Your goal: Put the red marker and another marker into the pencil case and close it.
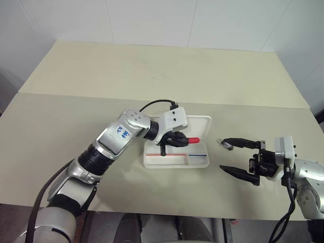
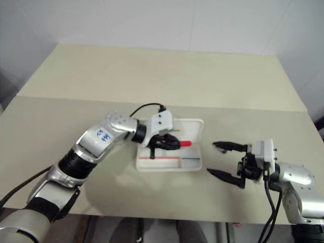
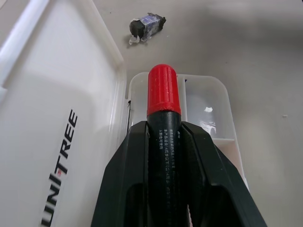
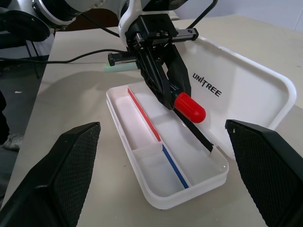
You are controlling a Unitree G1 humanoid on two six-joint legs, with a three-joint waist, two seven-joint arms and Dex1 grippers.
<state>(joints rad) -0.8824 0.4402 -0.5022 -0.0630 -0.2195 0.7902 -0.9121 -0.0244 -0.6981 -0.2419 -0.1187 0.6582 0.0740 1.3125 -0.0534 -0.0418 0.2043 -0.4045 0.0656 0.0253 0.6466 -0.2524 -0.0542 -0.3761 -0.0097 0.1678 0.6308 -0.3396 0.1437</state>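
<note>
- Right wrist view gives you the clearest read: the red marker is clamped between the left gripper's two black fingers, red cap leading, hanging just above the open tray of the pencil case.
- In the head view the marker sits at about 3 o'clock of the left gripper and points that way, over the back half of the tray.
- Judging from this, you are at the placing step. Bring the marker down along the long compartment beside the red and blue stripe, keeping it parallel to the tray's long walls so the cap does not ride up on the divider.
- Part the fingers only once the barrel is low in the tray; a drop from height could let it bounce out or roll.
- The lid, printed UNITREE, lies open flat on the far side of the tray; keep the wrist off it as you pull back.
- The right gripper waits at 3 o'clock of the case, well apart, fingers spread wide and holding nothing.
- A small dark grey object lies on the table between case and right gripper, near its upper fingertip.
- I cannot find the green marker here.
- The table is a pale beige, matt top with a seam across it, set against white walls.
</note>
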